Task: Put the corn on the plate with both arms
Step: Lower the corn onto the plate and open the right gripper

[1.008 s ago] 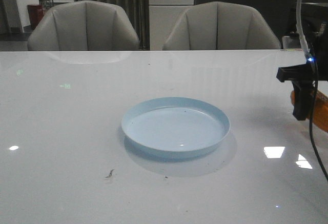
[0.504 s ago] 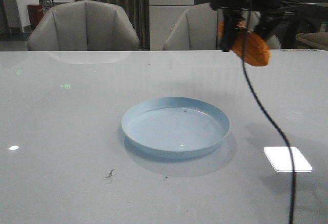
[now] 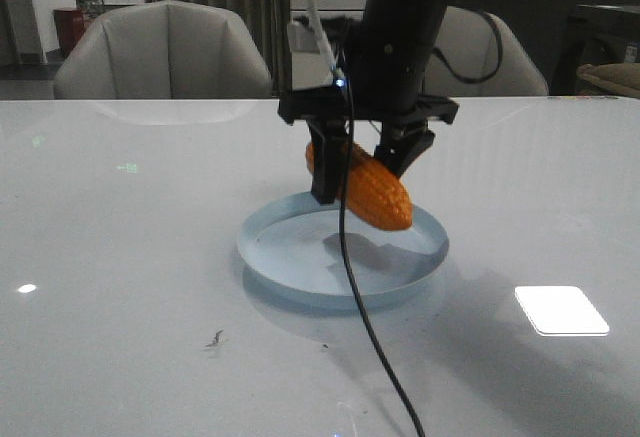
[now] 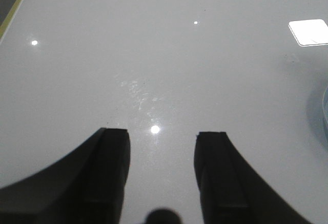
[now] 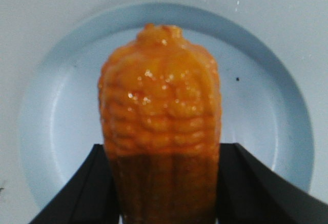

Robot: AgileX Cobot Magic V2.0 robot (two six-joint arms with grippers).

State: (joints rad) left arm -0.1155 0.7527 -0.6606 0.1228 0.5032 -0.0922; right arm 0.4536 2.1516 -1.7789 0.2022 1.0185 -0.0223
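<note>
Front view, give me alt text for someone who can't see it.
The right gripper holds the corn tilted just above the plate, its thick end pointing down. The plate sits on a glossy white table, with two grey chairs behind.

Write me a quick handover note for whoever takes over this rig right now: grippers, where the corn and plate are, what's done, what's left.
Right gripper: shut on the corn, held tilted just above the plate, centred over it in the wrist view.
Left gripper: open, holds nothing, over bare table beside the plate.
Done: corn picked up and carried over the plate.
Left: lower it, release, pull the arm back.
</note>
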